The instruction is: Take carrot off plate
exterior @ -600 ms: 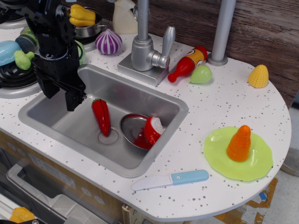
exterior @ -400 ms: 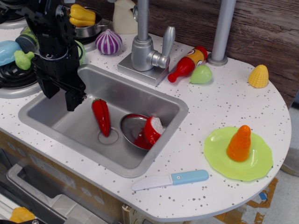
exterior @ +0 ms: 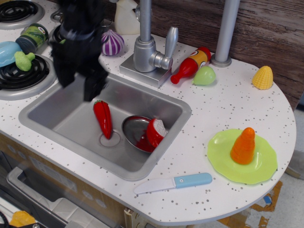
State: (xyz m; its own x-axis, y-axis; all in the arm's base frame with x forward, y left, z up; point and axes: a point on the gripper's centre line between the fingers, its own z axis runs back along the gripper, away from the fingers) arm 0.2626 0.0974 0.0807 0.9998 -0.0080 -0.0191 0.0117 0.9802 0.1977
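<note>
The orange carrot stands upright on the lime-green plate at the right front of the counter. My black gripper hangs over the far left corner of the sink, blurred by motion. Its two fingers stand apart, so it is open and empty. It is far to the left of the carrot and plate, with the whole sink between them.
The sink holds a red chili pepper and a silver bowl with a red-and-white piece. A blue-handled knife lies at the counter front. A faucet, red-and-yellow bottle, green fruit, corn and onion stand behind.
The gripper and arm have moved to the right along the sink's far edge and now look blurred. The carrot, plate and other things have not moved.
</note>
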